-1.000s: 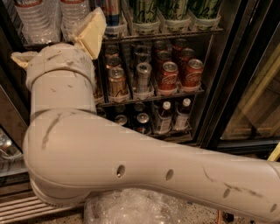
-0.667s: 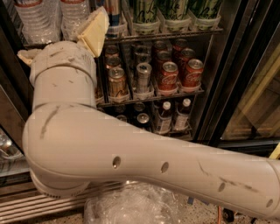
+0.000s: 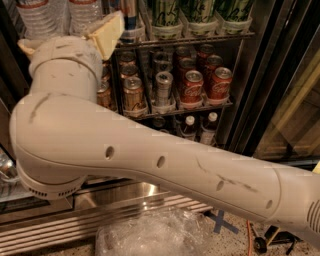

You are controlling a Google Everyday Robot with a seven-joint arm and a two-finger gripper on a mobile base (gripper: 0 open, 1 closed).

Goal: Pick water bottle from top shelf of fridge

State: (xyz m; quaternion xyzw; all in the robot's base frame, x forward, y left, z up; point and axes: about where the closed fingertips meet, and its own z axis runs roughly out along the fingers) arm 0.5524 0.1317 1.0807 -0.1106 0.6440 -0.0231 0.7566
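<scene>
Centring the tool (image 3: pixel 66 39) (spread wide, empty, up at the top shelf (image 3: pixel 210 37)) on one water bottle (image 3: pixel 81 15) before closing should avoid nudging its neighbour.

I see speckled surface (image 3: pixel 235 246): crumpled clear plastic (image 3: pixel 150 232), blue tape cross (image 3: pixel 223 222), orange cable (image 3: pixel 248 236) lying on it. Gripper (image 3: pixel 67 40) high up, at water bottles (image 3: pixel 35 17).

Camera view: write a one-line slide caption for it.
Robot arm with its gripper beside water bottles on the top shelf of the fridge, above soda cans.
</scene>
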